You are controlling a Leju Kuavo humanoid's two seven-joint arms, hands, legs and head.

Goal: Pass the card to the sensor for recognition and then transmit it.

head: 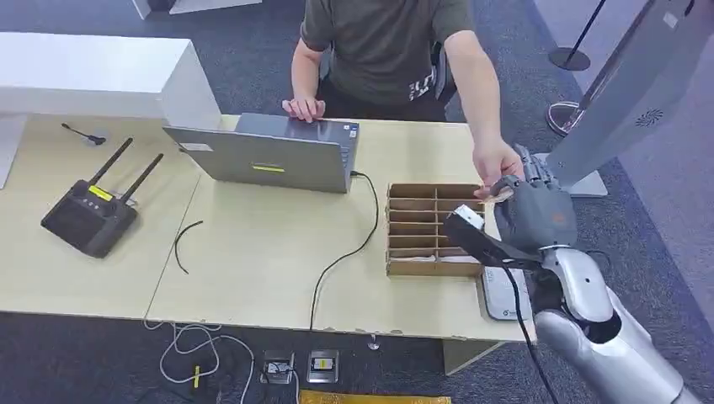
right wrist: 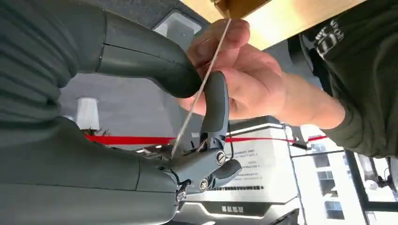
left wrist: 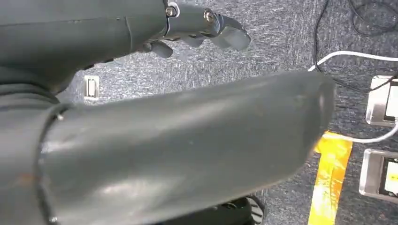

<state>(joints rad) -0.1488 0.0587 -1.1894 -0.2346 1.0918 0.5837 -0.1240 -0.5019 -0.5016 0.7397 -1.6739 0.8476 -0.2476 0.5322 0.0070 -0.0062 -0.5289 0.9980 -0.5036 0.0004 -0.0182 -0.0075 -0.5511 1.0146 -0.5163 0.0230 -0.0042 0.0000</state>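
No writing could be read with certainty: the grey laptop (head: 274, 156) carried a small yellow-green sticker on its lid, the black router with two antennas (head: 89, 215) a yellow label, and the person's dark olive shirt (head: 383, 42) pale lettering too small to make out.

The thin pale card (right wrist: 202, 89) stood edge-on in the right wrist view, pinched between the thick grey thumb and a darker finger of the right robot hand (right wrist: 197, 93), which was clasping it. The person's hand (right wrist: 244, 79) was on the same card from the far side, its fingertips touching the upper part. In the head view this meeting lay above the far right corner of the brown cardboard divider box (head: 434, 227), beside the slanted grey panel of the standing kiosk (head: 627, 93).

The left robot hand (left wrist: 206, 30) hung over speckled grey carpet (left wrist: 263, 51), its fingers wide open with nothing in them.

On the pale wooden tabletop (head: 253, 261) a black cable (head: 345, 252) ran from the laptop past the box and over the near edge. A flat white device (head: 503, 295) lay partly under the right arm, just beside the box. The person's other hand (head: 304, 108) rested at the laptop's far edge. On the floor were metal socket plates (left wrist: 381, 101), white cables and a strip of yellow tape (left wrist: 331, 183).
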